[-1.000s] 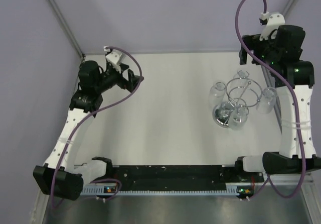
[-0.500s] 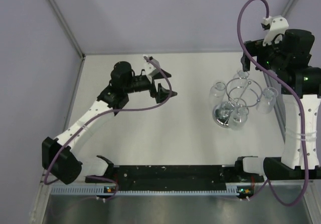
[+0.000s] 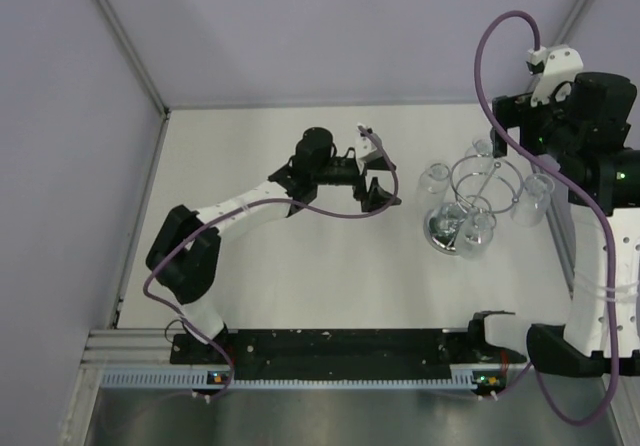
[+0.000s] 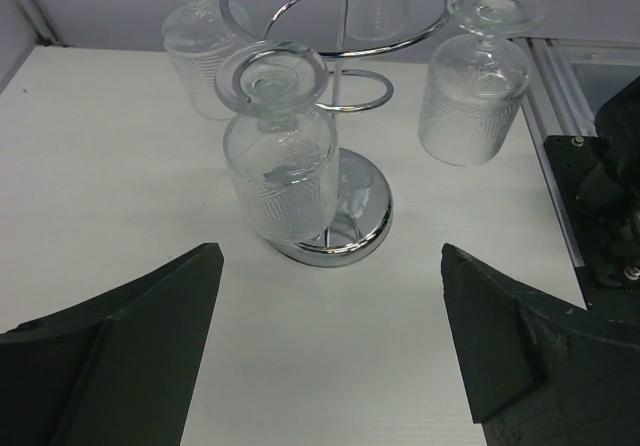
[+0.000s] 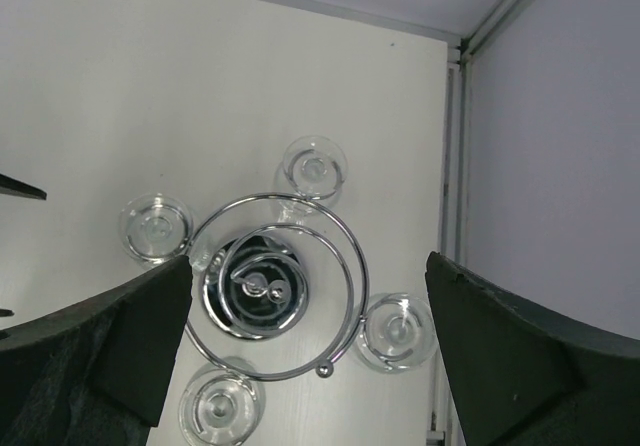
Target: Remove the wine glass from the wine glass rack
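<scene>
1. Left jaws are seen spread wide with nothing held; bare white table (image 4: pixel 330 346) lies between them.
2. Just ahead, roughly centred between them, a wine glass (image 4: pixel 280 171) is hung upside down on the wine glass rack (image 4: pixel 365 216), untouched.
3. The rack's disc base is stood on the table directly behind that glass.
4. Further glasses are hung beyond, ahead-right (image 4: pixel 472 91) and ahead-left (image 4: pixel 200 51).
5. Right jaws are parted and empty, held above the rack, which is framed between them.

Soft, even light fills every view, leaving only faint shadows on the white bench (image 3: pixel 330 276). The wine glass rack (image 4: pixel 365 206) mirrors bright glints; focus is sharp.
</scene>
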`<state>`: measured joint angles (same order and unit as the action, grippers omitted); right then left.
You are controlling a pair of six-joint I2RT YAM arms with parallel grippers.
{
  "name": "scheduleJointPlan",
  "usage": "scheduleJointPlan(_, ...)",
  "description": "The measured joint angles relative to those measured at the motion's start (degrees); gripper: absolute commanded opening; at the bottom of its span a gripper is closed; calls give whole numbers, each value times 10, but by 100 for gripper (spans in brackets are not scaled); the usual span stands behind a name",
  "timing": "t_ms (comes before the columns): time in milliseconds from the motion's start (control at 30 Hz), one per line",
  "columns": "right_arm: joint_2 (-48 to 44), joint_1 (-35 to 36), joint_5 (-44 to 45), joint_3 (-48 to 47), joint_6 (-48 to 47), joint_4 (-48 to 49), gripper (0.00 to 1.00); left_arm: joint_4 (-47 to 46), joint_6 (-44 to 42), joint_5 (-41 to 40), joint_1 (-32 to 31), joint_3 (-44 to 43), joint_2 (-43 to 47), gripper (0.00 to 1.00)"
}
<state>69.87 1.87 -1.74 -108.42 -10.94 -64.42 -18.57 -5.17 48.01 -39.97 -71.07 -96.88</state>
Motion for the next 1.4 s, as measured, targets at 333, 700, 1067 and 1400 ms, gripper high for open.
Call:
scheduleJointPlan(333,-21,0,32,15,-20,-14,98,-95,19,-30,-18,-36,-113,99)
scheduleJointPlan(700,-30,0,30,42,-20,-27,98,-148,25,-84,-51,-74,-179,99)
scheduleJointPlan(1067,-30,0,13,58,-20,-35,98,-162,33,-119,-60,-123,-237,99)
scheduleJointPlan(1400,-30,0,4,76,-20,-42,98,-168,35,-120,-72,-140,-246,99)
